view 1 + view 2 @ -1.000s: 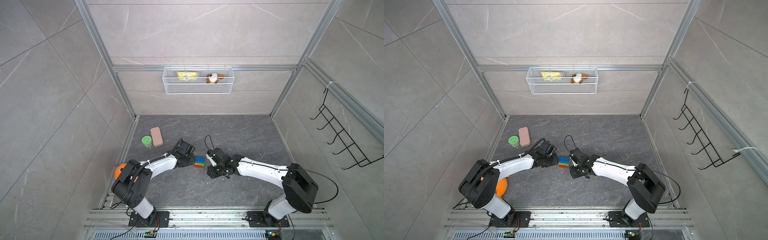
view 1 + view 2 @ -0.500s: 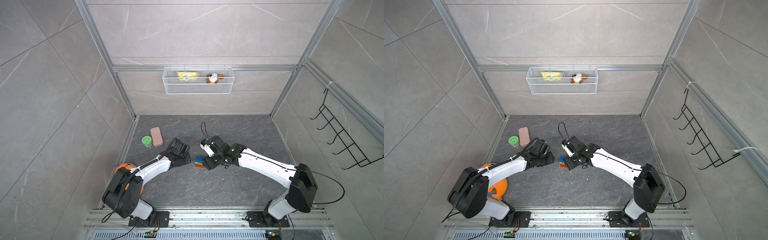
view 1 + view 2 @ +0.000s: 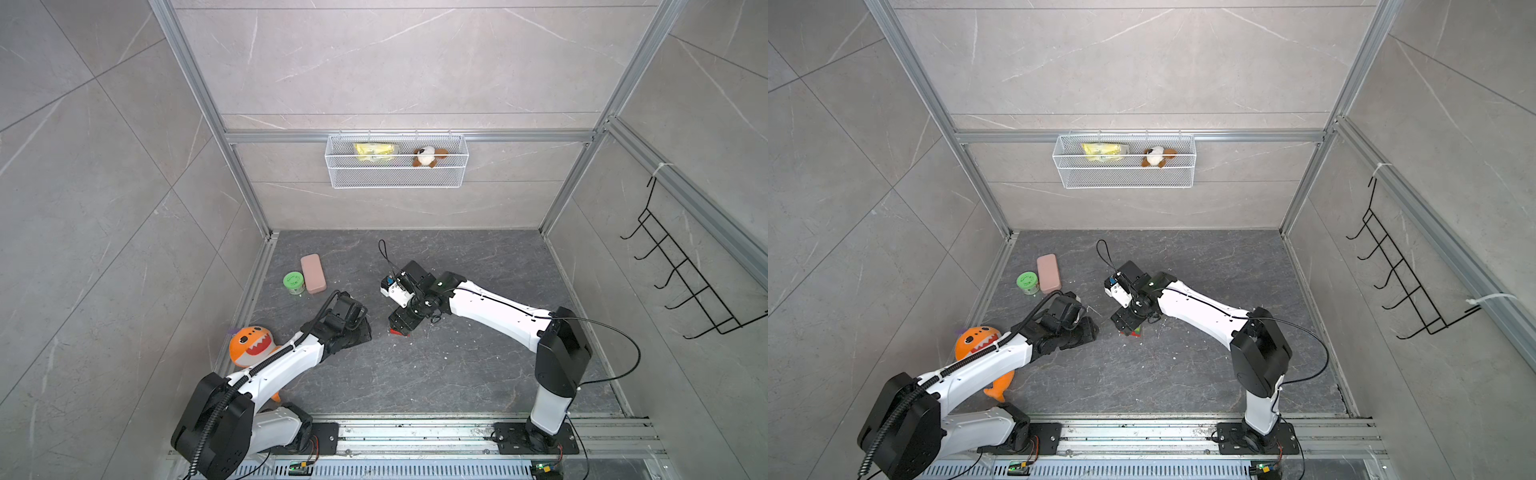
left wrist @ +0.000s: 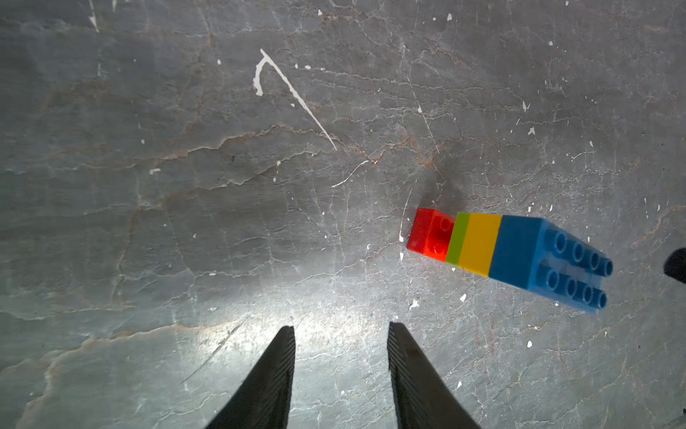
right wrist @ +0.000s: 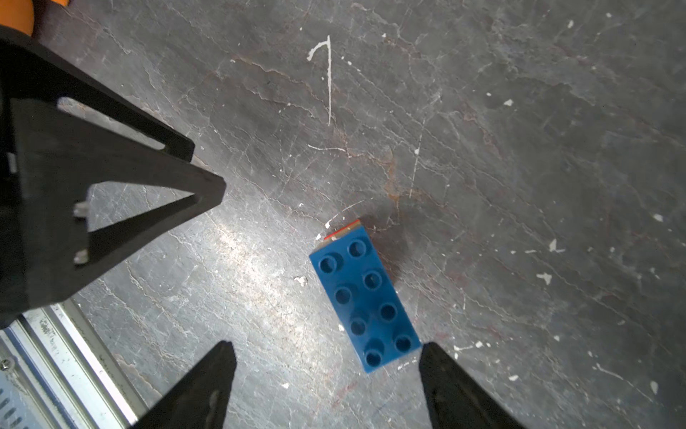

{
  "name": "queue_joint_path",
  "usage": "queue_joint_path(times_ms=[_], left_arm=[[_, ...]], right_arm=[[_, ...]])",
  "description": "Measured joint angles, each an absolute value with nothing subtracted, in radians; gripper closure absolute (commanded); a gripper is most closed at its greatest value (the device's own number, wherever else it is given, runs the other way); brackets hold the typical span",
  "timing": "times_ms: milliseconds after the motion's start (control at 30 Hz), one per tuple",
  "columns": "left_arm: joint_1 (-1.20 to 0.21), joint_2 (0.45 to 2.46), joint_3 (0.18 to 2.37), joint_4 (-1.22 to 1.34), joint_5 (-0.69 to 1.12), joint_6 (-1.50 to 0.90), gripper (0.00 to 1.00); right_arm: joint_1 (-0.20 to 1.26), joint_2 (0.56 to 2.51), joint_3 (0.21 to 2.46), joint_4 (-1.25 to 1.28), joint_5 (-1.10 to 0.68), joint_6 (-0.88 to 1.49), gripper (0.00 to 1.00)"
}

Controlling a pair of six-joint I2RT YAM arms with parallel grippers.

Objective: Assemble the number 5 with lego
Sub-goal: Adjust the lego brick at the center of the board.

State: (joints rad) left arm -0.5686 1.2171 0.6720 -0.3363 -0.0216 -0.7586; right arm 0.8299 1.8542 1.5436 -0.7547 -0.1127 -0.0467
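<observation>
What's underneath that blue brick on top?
Under the blue brick, the left wrist view shows a yellow brick, a lime-green brick and a red brick at the bottom. The far side is hidden.

Lego stack point(image 3: 1136, 332) mostly hidden under right arm point(image 3: 1200, 307).

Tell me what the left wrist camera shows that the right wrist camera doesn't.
Only the left wrist view shows the lego stack side-on, red brick, lime-green brick and yellow brick layered under the blue brick, plus the empty gap of the open left gripper. Only the right wrist view shows the rail, a corner of the orange toy and the right gripper, open and empty. Both show the blue brick's studs and the hooked white scratch.
</observation>
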Motion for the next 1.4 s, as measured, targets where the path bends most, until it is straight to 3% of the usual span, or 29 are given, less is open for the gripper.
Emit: queue_joint_path(times_ms=[467,833,1400], left_arm=[[-0.569,1.169,0.656,-0.375,-0.028,-0.775,0.54],[-0.569,1.156,0.656,-0.381,-0.044,-0.783,0.54],[-0.569,1.155,0.656,-0.382,-0.051,-0.785,0.54]], right_arm=[[0.820,1.973,1.621,-0.773,-0.120,-0.085,0.25],[0.810,2.003,1.654,-0.788,-0.128,-0.098,0.41],[0.774,2.016,1.662,-0.790,-0.169,-0.093,0.55]])
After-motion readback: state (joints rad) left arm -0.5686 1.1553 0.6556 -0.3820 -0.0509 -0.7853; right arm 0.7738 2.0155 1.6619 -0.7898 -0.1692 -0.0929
